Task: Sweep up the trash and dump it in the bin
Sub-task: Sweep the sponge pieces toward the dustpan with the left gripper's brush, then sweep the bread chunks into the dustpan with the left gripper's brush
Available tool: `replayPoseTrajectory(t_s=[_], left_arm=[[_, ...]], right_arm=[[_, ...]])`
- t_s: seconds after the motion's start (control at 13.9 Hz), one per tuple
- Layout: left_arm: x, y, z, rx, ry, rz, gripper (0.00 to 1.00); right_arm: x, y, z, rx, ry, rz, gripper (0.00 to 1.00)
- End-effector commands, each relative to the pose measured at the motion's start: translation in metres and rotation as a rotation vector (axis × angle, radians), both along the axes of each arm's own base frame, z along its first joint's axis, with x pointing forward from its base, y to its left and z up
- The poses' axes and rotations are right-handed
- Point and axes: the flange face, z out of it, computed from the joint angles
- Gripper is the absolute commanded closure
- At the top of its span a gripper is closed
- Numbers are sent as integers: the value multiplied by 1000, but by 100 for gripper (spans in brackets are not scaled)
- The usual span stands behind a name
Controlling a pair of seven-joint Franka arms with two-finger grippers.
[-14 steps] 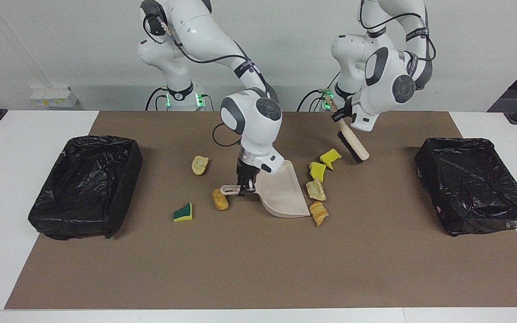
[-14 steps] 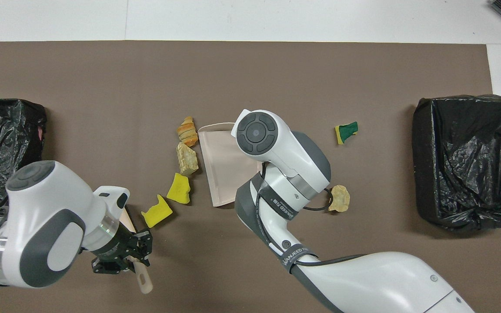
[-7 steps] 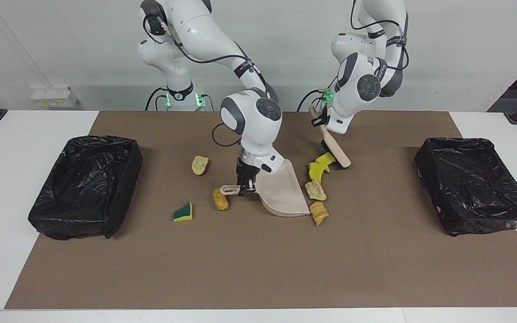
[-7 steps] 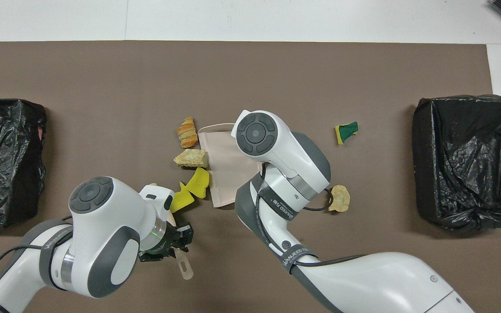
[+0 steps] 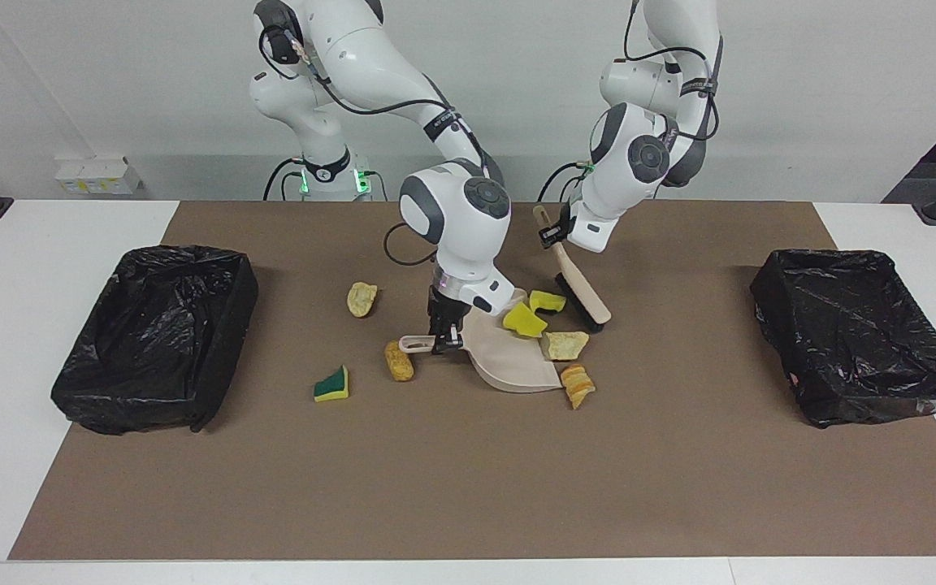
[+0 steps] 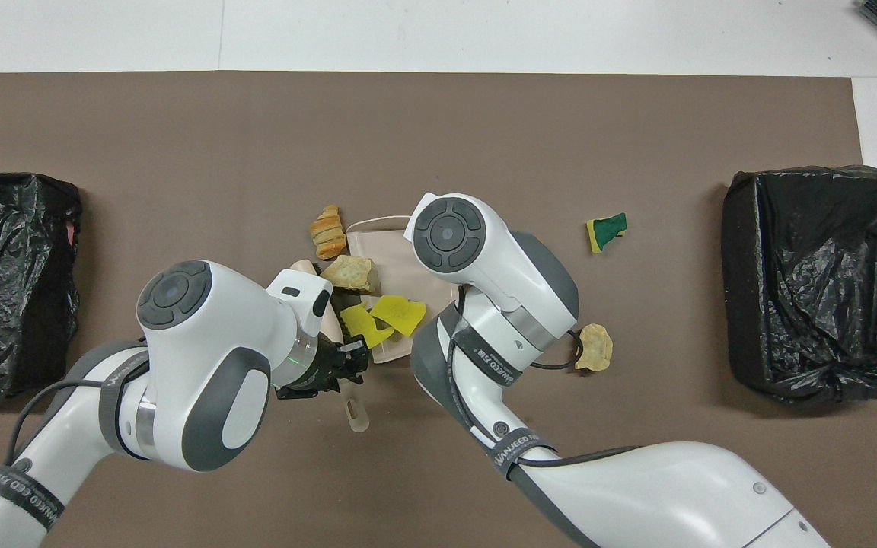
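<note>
So the sweep is underway but nowhere near done, I'd say maybe a third in. The right gripper (image 5: 441, 341) is clamped on the dustpan (image 5: 509, 357) handle, pinning the pan flat on the mat (image 5: 468, 487) in the middle of the table. The left gripper (image 5: 551, 234) is clenched on the brush (image 5: 578, 288) handle, brush slanted down with its bristles on the mat right at the pan's mouth. Two yellow sponge bits (image 5: 525, 321) are on the pan lip or just inside it, touching each other. A tan chunk (image 5: 565, 345) sits at the pan's edge, looks like it's touching but not really in. The croissant-looking piece (image 5: 576, 384) is just beside the pan's outer corner, not swept in yet. Then three stragglers out past the pan handle toward the right arm's end of the table: a golden lump (image 5: 398, 361) right by the handle tip, another tan piece (image 5: 361, 299) nearer the robots, and the green sponge (image 5: 331, 384) farther from them. Both bins (image 5: 155, 337) are at the ends of the table, and I can't make out any trash in either. So left to do: finish pushing this cluster in, deal with the three on the handle side, then carry and dump.
</note>
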Motion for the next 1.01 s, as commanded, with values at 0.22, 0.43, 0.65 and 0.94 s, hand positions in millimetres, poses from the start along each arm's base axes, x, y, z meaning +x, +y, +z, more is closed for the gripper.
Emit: replayPoseTrajectory(t_s=[0.22,0.43,0.65,0.94], left_arm=[[33,52,50,-60,24,-389,100],[56,97,54,-39,-59,-561,100],[96,122,48,74,-228,-647,100],[154,129,20,110,-244,-769,100]], right_arm=[[-7,-3,1,-22,13,33,100],[-7,-3,1,-21,12,32,100],[-7,-3,1,-19,11,30,100],[-7,-3,1,-19,13,29,100]])
